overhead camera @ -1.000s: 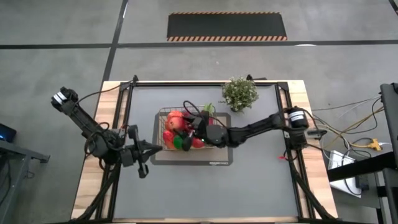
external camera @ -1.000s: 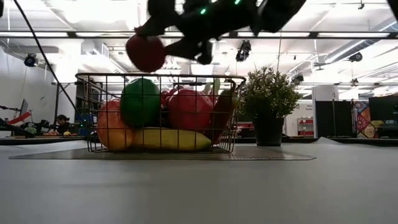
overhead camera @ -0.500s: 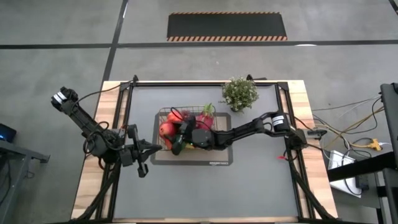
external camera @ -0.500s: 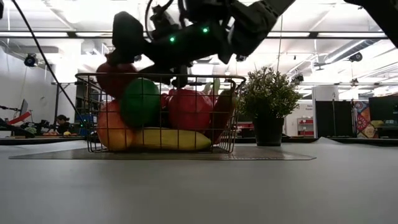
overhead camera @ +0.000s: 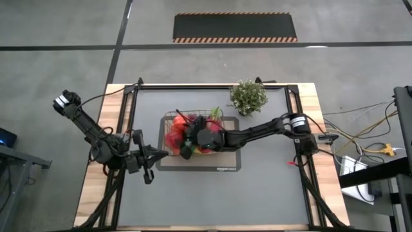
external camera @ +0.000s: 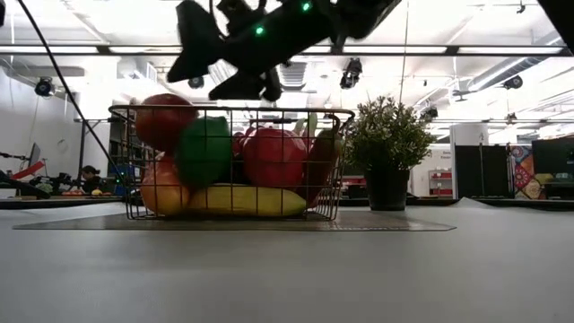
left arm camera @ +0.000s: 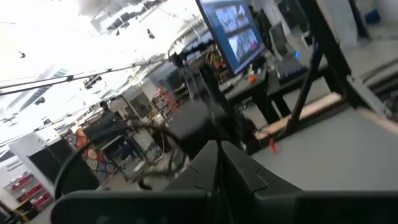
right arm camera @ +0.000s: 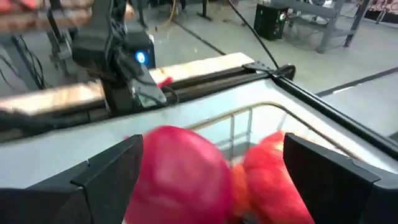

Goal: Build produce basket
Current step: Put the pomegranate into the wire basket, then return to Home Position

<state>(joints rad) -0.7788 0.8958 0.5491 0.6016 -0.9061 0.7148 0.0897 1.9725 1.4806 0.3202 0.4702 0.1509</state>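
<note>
At the middle of the grey surface (overhead camera: 270,193), on a flat dark mat with white lettering (overhead camera: 222,167), stands the shallow rectangular basket of thin dark wire grid (external camera: 334,161), and the small toy produce lies heaped inside it. In the low view a red apple (external camera: 165,119) tops the pile at one end, just above an orange mango (external camera: 160,190) and against a green lime (external camera: 204,151); a second red fruit (external camera: 269,156) sits mid-basket, and a yellow banana (external camera: 240,201) lies along the bottom.

The fruits look like light, hard, smooth plastic: stiff, not fragile, but probably slippery and apt to roll, so round ones are best pinched across the widest part. The banana's long axis runs level along the basket's front wall, so it would be taken across its middle. The basket's own long axis runs left to right in the high view; being stiff wire, its rim is the place to hold it.

The right gripper (external camera: 220,65) hangs just above the basket's apple end, its fingers spread wide and holding nothing. The left gripper (overhead camera: 149,169) is held high above the surface, just left of the basket in the high view, fingers closed on nothing. A green leafy potted plant (overhead camera: 248,96) stands near the basket's far right corner.
</note>
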